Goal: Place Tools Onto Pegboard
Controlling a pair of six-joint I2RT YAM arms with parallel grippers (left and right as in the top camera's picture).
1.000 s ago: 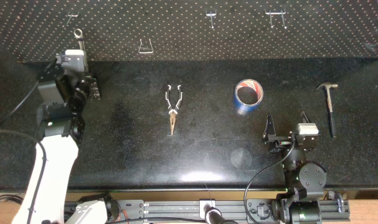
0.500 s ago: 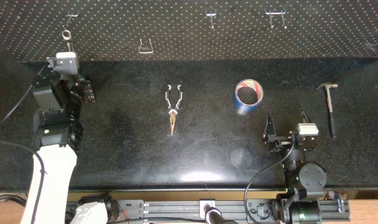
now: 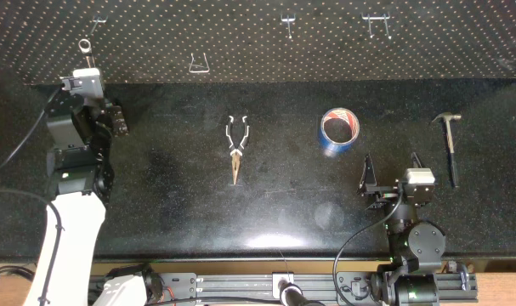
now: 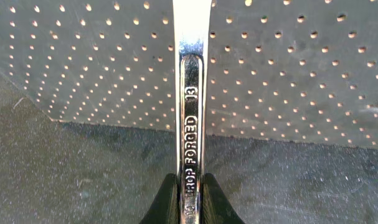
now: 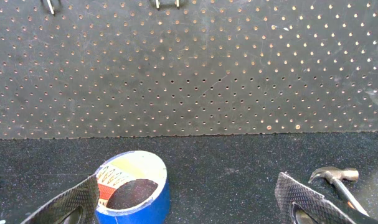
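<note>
My left gripper (image 3: pixel 91 71) is shut on a silver wrench (image 3: pixel 87 51) and holds it upright against the lower left of the pegboard (image 3: pixel 240 38). The wrench's ring end sits a little below a hook (image 3: pixel 98 20). In the left wrist view the wrench shaft (image 4: pixel 190 93) runs straight up from between the fingers (image 4: pixel 167 202). Pliers (image 3: pixel 236 146), a blue tape roll (image 3: pixel 339 129) and a hammer (image 3: pixel 450 144) lie on the black table. My right gripper (image 3: pixel 391 167) stands open near the front edge, with the tape roll (image 5: pixel 132 186) and hammer (image 5: pixel 335 177) ahead of it.
More hooks hang on the pegboard: a wire triangle (image 3: pixel 199 64), a single hook (image 3: pixel 287 24) and a double hook (image 3: pixel 377 24). The black table (image 3: pixel 172 195) stretches between the two arms.
My left gripper has carried the wrench to the left and farther up the pegboard, toward the top-left hook. The right arm and the tools on the table have stayed put.
</note>
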